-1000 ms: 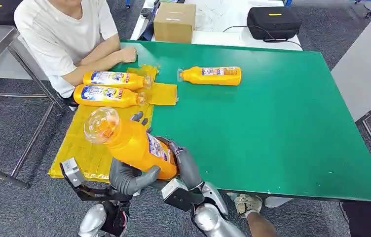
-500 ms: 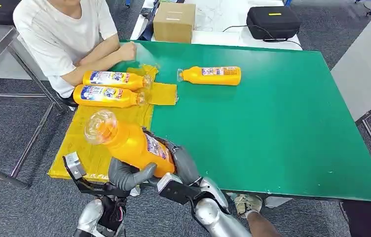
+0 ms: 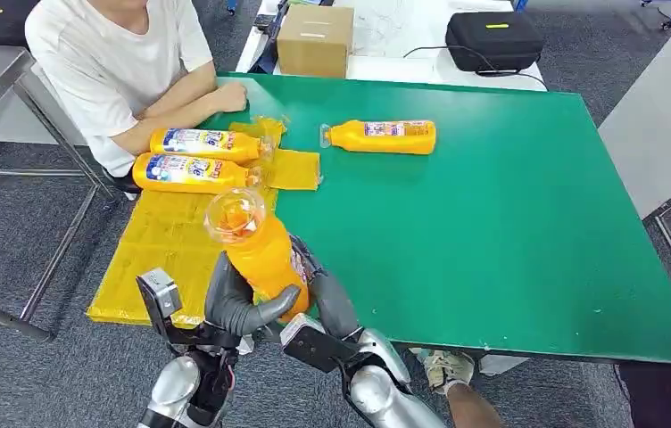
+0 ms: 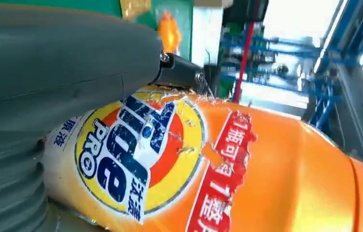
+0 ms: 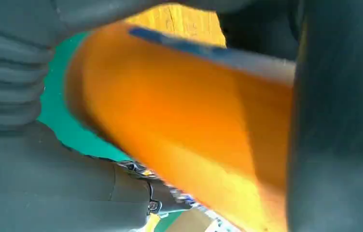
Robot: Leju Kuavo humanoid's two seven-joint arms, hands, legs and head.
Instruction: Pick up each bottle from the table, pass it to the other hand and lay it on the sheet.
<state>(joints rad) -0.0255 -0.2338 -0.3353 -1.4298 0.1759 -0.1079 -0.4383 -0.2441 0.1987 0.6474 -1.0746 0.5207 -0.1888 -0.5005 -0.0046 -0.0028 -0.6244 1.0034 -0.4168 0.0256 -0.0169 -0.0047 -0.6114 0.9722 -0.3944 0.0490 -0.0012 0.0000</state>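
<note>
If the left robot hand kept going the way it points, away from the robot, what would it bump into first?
Probably the nearer of two bottles lying on the yellow sheet; the left robot hand itself holds a bottle. Depth is unclear.

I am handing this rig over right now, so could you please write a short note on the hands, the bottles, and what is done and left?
Left hand and right hand: both grip the held bottle, cap end up, over the table's near edge; handover is mid-way.
Two bottles lie side by side on the yellow sheet, beside a seated person.
One bottle lies on the green table.
Left: finish the pass, lay the held bottle on the sheet, then transfer the table bottle.
</note>
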